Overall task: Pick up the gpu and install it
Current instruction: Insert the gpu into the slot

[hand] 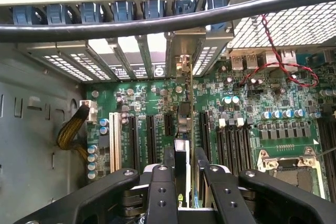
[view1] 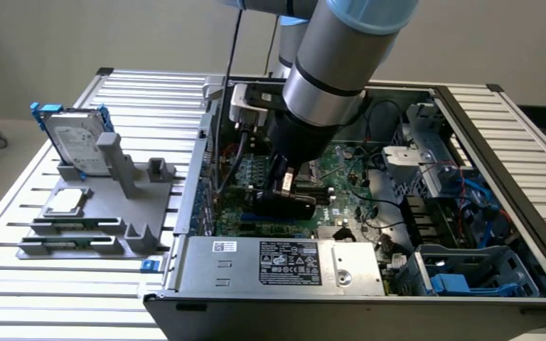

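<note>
The gpu [hand: 183,121] stands edge-on between my fingers inside the open computer case [view1: 500,128], lined up along a motherboard expansion slot [hand: 202,129]. Its silver end bracket [hand: 181,64] reaches the row of rear slot openings. My gripper [hand: 184,153] is shut on the gpu, one black finger [hand: 169,158] on each flat side. In the exterior view the gripper [view1: 287,193] hangs low over the green motherboard [view1: 254,174] with the dark card under it. I cannot tell whether the card's edge sits in the slot.
A thick black cable [hand: 157,22] crosses above the rear slots. The CPU socket [hand: 289,163] and memory slots [hand: 233,145] lie beside the card. Outside the case, a grey fixture [view1: 111,206] holds a silver hard drive in a blue frame [view1: 72,138] and memory sticks [view1: 74,226]. The power supply [view1: 273,263] fills the near case corner.
</note>
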You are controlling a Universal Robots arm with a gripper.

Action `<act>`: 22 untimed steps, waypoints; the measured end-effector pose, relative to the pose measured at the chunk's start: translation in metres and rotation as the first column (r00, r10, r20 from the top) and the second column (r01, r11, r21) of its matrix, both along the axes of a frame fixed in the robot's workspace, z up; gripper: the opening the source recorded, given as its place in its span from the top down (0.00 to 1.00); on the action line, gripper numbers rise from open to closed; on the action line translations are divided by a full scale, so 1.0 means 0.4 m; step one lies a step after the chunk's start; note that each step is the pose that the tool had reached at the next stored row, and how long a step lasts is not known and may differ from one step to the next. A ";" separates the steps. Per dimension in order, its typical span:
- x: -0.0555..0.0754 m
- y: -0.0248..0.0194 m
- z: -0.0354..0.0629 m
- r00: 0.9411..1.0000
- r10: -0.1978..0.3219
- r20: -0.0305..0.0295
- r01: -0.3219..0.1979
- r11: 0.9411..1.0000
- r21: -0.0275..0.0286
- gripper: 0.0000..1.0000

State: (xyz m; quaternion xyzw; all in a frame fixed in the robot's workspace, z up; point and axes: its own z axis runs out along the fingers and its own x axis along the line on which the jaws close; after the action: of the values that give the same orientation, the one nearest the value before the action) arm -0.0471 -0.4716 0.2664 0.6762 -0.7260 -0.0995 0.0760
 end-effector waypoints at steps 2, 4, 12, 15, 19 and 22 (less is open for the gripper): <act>0.000 0.000 -0.001 1.000 0.000 0.000 0.000 1.000 0.000 0.74; 0.001 0.000 -0.001 1.000 0.000 0.000 0.000 1.000 0.000 0.74; 0.001 0.004 -0.003 1.000 0.009 0.000 -0.009 1.000 0.001 0.74; 0.001 0.005 -0.004 1.000 0.016 0.000 -0.016 1.000 0.001 0.74; 0.001 0.005 -0.006 1.000 0.030 0.000 -0.030 1.000 0.001 0.74; 0.001 0.006 -0.007 0.999 0.045 0.000 -0.045 0.999 0.001 0.74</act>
State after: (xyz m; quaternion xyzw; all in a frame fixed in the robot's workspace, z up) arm -0.0469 -0.4692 0.2634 0.6922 -0.7107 -0.0983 0.0777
